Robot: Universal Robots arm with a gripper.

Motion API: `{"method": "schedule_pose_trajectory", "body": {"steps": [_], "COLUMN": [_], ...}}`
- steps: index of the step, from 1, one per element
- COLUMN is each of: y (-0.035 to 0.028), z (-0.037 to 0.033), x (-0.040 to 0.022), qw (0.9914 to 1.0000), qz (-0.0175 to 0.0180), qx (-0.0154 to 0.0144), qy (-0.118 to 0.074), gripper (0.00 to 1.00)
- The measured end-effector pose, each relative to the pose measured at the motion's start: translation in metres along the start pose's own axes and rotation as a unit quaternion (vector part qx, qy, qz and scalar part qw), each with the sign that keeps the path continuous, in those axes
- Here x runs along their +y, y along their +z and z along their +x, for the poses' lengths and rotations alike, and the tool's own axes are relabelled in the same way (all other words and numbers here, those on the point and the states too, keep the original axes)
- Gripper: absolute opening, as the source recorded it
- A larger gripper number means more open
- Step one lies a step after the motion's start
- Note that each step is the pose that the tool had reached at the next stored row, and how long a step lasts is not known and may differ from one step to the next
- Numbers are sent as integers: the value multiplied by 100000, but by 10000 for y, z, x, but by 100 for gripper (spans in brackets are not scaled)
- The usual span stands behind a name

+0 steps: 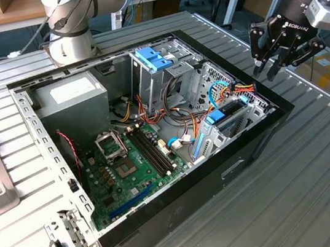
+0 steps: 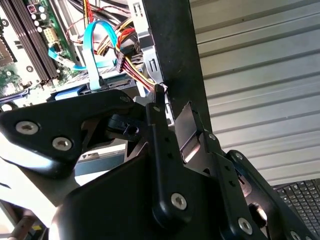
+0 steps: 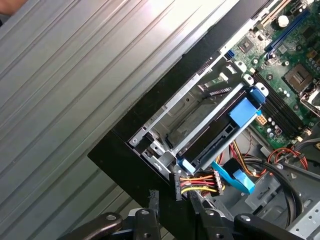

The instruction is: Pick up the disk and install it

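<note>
While the pincer point(image 1: 273, 65) hangs open and empty, the blue-railed disk point(image 1: 229, 116) sits inside the computer case point(image 1: 185, 220)

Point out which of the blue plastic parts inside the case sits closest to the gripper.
The blue piece on the drive bay by the case's front edge sits closest to the gripper. The blue tabbed piece atop the tall metal cage is farther away.

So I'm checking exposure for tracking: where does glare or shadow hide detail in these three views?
In the first wrist view, glare bleaches the ribbed grey metal table; in the second wrist view, the black robot hand blocks the foreground, with bright reflection on one metal finger pad; the exterior view is evenly lit, and the open black computer case shades its interior mildly.
</note>
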State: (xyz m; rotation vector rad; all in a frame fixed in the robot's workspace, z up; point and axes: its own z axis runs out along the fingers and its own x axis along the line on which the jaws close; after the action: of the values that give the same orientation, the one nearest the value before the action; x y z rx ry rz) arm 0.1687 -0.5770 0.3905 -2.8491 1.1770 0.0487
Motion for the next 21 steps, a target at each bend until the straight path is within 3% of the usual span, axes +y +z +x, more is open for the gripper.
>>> {"method": "schedule_pose_trajectory", "body": {"steps": [12, 17, 21], "y": [157, 196, 235], "z": [-16, -14, -12], "x": [57, 59, 61], "qw": [99998, 99961, 99956], "qz": [85, -36, -26], "qx": [-148, -230, -260], "qy": [-634, -2790, -2964], "gripper": [36, 36, 36]}}
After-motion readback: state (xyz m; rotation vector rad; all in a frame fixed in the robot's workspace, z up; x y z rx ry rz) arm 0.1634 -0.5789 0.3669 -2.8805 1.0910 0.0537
